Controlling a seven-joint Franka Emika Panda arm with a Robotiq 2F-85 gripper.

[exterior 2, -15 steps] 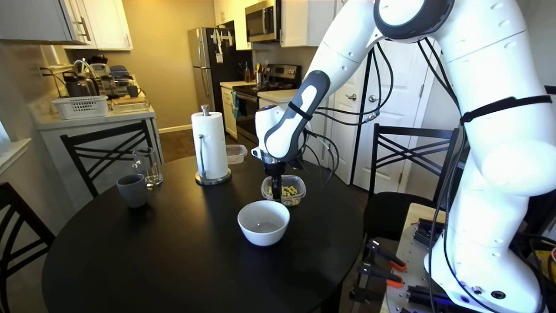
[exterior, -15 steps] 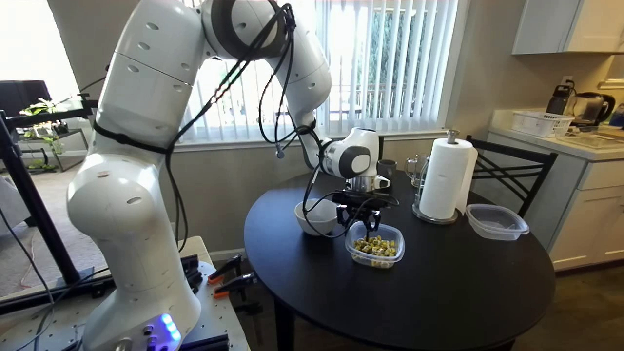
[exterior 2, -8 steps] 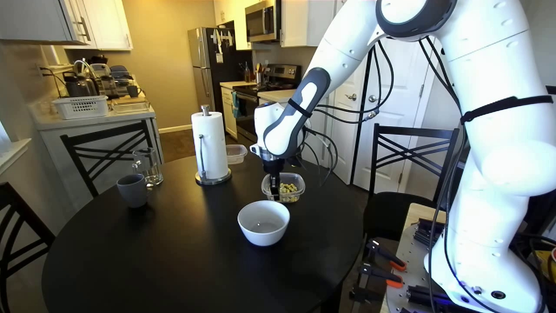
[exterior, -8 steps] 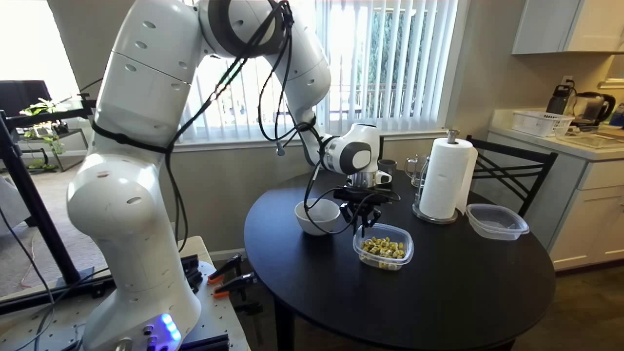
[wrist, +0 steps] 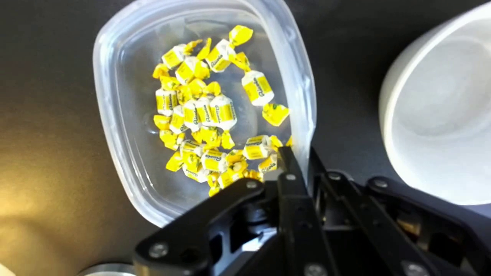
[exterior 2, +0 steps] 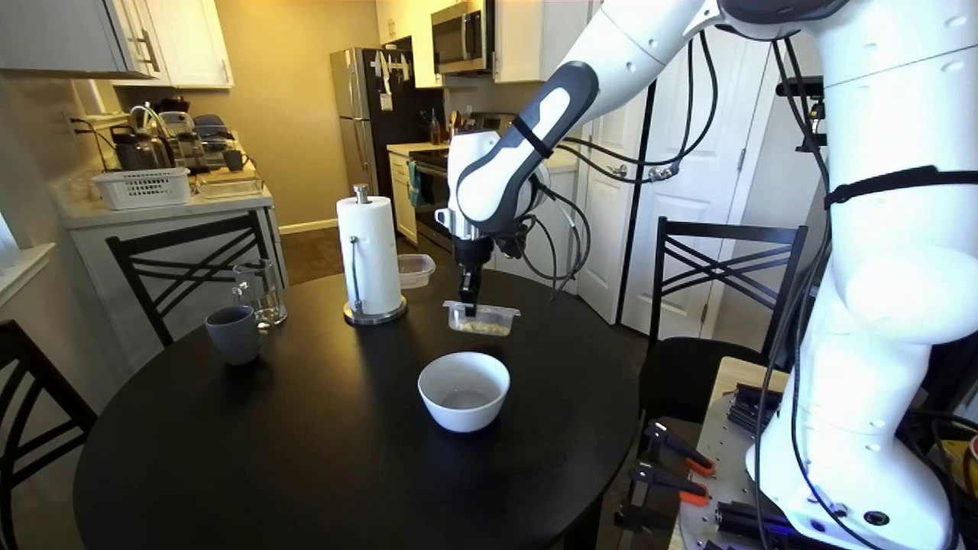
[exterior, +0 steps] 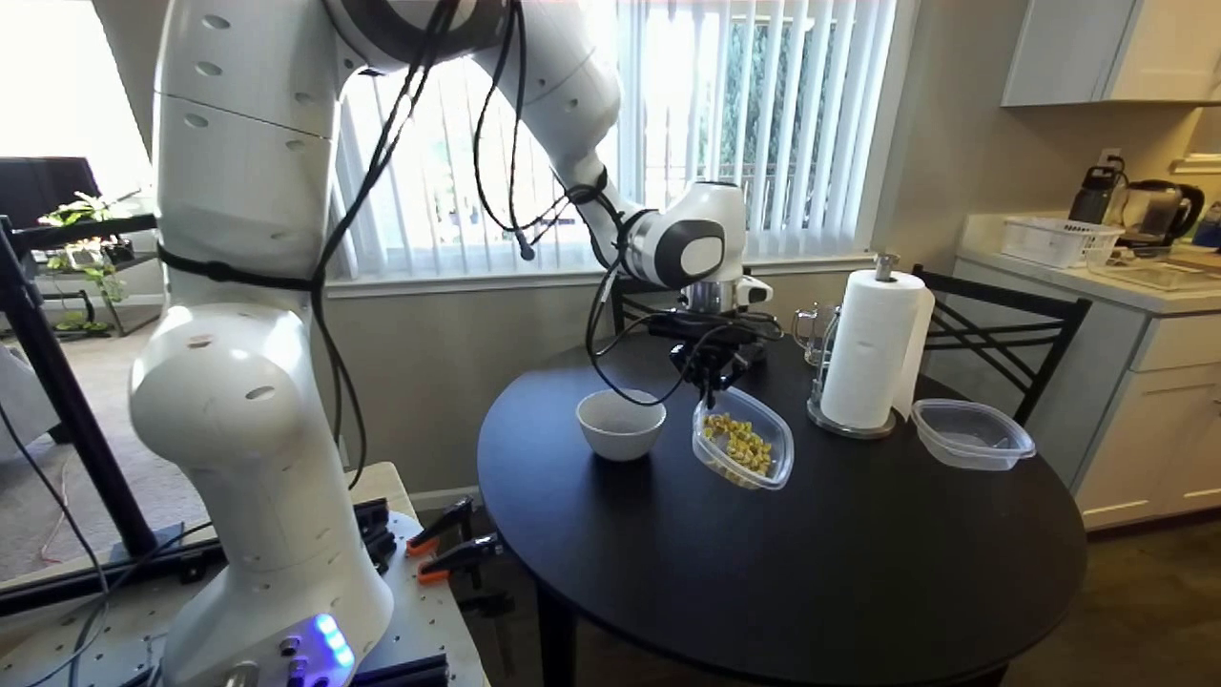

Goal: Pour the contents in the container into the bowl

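Note:
The container (wrist: 134, 96), a clear shallow tub, hangs above the table, tilted in an exterior view with its gripped side higher than its far end (exterior: 788, 448). In the wrist view my gripper (wrist: 300, 151) is shut on its rim, one finger (wrist: 288, 163) inside the wall and one outside. The contents, yellow-and-white wrapped candies (wrist: 224, 113), lie in the tub, also visible in both exterior views. The white bowl (exterior: 618, 434) stands upright on the table beside the tub, with nothing visible inside it (exterior 2: 464, 412). In the wrist view the bowl (wrist: 395, 115) is to the right of the gripper.
A paper towel roll (exterior: 868, 353) on a stand and another clear tub (exterior: 968, 439) are on the round dark table (exterior: 811, 582). A grey mug (exterior 2: 231, 336) and a glass mug (exterior 2: 263, 294) stand near its edge. Chairs (exterior 2: 722, 283) surround it.
The gripper has shut on the container's rim and risen with it. The tub has left the table and tipped, its far end lower. The bowl has not moved.

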